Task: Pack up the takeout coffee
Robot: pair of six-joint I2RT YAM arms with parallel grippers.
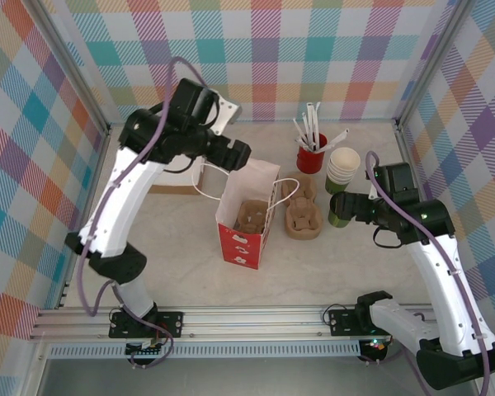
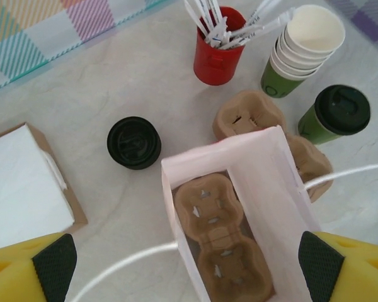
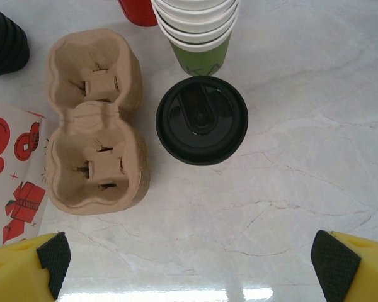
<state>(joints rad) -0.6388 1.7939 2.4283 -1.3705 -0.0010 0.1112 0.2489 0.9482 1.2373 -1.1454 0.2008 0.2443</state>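
— Where do we find the takeout coffee?

— We see it standing upright on the table, lid on, to the right of the paper bag. The loose carrier lies between bag and cup. The coffee is not in the bag.

— And the right gripper?

— We read it as spread wide with nothing in it. In its wrist view the black pads sit at the lower corners. The coffee's black lid lies ahead of the gap, roughly on its midline, not between the pads. From above, that gripper sits over the cup; whether it touches the cup we cannot tell.

— The left gripper?

— Also wide apart and empty. We see it above the bag's open mouth, one finger off to each side of the bag, and a second carrier seated inside the bag.

— Anything close to the coffee?

— The stack of lidless cups is just beyond it, on the same side of the bag. The red cup of straws stands next to that stack.
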